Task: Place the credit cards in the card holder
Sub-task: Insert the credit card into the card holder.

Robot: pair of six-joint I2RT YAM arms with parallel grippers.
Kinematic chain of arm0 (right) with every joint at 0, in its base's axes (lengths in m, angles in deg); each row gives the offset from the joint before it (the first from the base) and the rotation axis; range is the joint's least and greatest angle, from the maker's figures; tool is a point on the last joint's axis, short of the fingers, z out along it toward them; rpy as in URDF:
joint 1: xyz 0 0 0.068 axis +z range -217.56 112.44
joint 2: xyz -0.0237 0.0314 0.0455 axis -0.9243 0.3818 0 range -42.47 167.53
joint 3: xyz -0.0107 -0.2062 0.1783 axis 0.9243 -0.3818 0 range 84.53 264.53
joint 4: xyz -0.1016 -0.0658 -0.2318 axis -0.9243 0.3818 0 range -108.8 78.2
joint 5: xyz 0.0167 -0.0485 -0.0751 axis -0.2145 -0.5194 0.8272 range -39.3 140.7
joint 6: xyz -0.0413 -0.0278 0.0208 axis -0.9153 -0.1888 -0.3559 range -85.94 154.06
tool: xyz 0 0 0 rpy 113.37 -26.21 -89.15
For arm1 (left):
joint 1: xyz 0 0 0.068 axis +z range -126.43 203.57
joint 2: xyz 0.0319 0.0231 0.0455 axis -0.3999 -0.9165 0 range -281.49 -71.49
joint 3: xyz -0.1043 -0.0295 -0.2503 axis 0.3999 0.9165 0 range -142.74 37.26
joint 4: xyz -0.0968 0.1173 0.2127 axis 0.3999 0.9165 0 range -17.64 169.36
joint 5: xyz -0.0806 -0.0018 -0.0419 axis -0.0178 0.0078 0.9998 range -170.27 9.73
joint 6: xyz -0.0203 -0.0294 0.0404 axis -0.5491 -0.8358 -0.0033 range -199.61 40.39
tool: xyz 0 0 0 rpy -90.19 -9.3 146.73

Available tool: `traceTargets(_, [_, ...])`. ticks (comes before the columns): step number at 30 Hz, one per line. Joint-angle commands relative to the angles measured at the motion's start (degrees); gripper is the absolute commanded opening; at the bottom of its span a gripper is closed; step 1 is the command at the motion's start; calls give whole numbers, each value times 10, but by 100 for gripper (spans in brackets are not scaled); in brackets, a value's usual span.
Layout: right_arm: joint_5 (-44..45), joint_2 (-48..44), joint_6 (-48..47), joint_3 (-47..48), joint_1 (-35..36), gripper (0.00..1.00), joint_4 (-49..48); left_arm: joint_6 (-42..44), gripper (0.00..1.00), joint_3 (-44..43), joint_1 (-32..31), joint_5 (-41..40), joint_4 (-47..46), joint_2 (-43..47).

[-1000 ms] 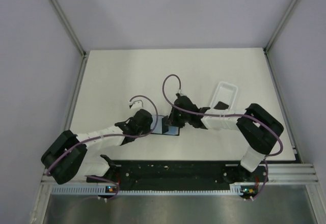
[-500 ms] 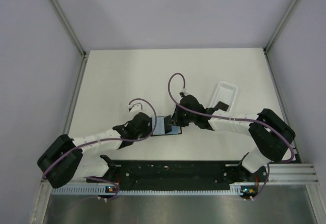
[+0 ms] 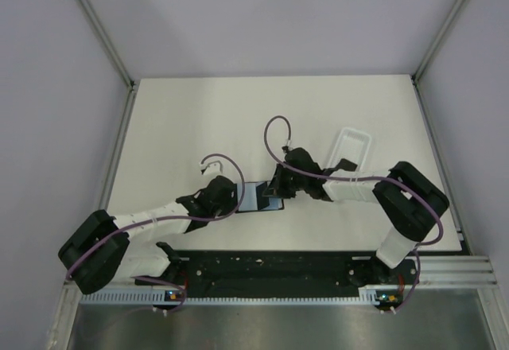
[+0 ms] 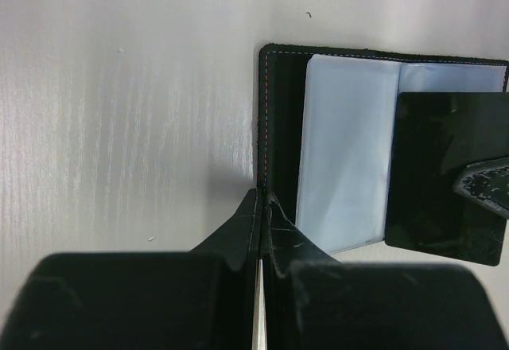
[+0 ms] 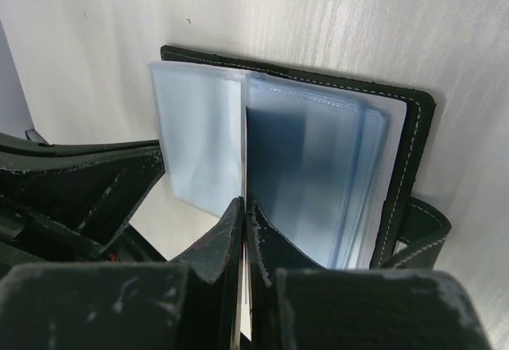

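Note:
The card holder [image 3: 253, 196] lies open on the table, its black cover [image 4: 280, 111] framing blue-grey sleeves [image 5: 203, 147]. My left gripper [image 4: 261, 200] is shut on the left edge of that cover [image 3: 238, 199]. My right gripper [image 5: 244, 205] is shut on a dark credit card [image 4: 441, 175], which stands over the holder's right half. In the right wrist view this card shows only edge-on between the fingers. In the top view the right gripper [image 3: 275, 193] sits at the holder's right side. Another dark credit card [image 3: 343, 165] lies in the white tray.
The long white tray [image 3: 355, 134] lies right of the holder, behind the right forearm. Purple cables loop above both wrists. White walls close in the table on the left, back and right, and the black base rail runs along the near edge.
The left arm has moved slightly and the right arm's elbow has shifted. Both grippers stay shut at the holder, and the card has edged slightly right over its right half.

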Motion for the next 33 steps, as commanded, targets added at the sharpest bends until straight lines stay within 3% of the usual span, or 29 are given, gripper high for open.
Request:
traceTargets(1, [-26,23,3,3,-4,0,-48,-4,0,10,-6,21,29,-16])
traceTargets(33, [-48,90,14,18,-16,0,-90,1,0,3,-7,24,26,-31])
